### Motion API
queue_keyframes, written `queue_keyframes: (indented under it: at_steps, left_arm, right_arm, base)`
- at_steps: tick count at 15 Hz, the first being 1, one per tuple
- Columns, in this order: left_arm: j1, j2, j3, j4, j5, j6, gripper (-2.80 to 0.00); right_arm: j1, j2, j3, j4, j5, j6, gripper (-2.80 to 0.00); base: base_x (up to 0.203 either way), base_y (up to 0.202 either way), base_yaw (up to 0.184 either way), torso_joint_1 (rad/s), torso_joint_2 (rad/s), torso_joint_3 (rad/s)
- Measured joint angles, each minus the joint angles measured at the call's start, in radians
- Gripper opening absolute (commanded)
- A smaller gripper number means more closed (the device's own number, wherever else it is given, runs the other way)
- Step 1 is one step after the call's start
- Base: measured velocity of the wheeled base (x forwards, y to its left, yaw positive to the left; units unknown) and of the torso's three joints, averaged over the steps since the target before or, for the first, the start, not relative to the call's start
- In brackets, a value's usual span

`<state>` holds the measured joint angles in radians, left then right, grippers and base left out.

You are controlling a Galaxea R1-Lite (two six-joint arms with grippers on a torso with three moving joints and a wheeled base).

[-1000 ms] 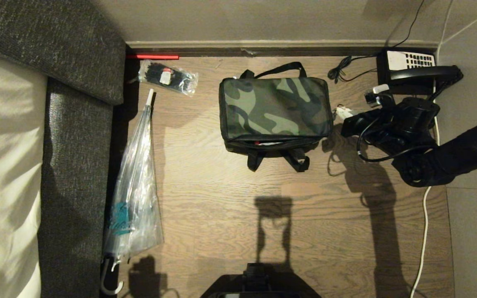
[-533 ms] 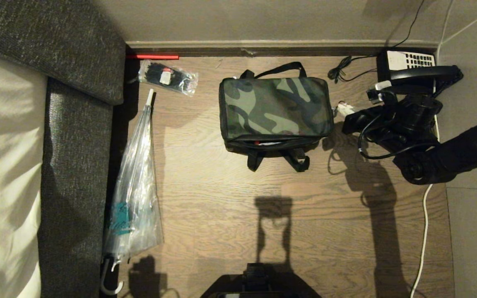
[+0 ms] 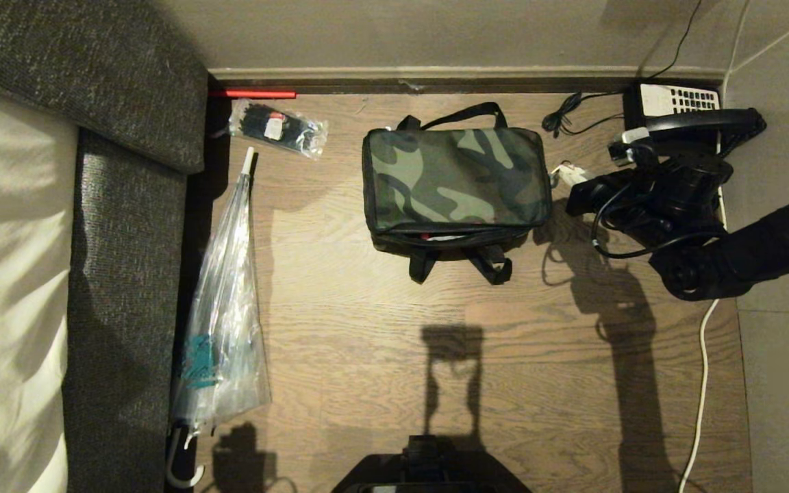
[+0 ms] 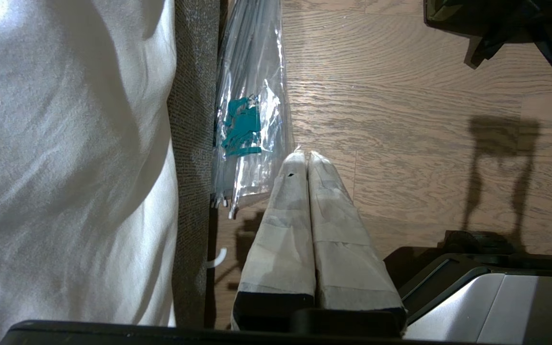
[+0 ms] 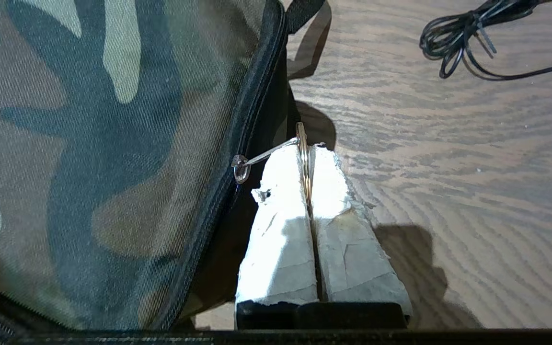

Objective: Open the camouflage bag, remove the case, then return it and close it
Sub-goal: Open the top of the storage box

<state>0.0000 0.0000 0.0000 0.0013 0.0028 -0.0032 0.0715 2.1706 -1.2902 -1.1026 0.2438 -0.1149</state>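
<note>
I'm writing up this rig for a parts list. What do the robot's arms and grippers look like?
The right arm is glossy black with rounded joint housings and a loose black cable looping along it. The right gripper and the left gripper each have two tapering fingers wrapped in worn whitish tape, seated in a black base. The left arm itself is not in view.

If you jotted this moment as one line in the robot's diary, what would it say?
right gripper: shut on metal zipper ring | green-and-black camouflage bag: zipper partly open | left gripper: shut, idle | black case: unseen
</note>
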Motion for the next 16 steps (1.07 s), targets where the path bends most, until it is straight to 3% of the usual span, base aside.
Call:
queue_keyframes:
  at_steps: [16]
  left_arm:
    - [0.000, 0.000, 0.000, 0.000, 0.000, 0.000, -2.80]
  right_arm:
    - [0.000, 0.032, -0.080, 0.004, 0.000, 0.001, -2.80]
  base:
    - [0.000, 0.000, 0.000, 0.000, 0.00, 0.000]
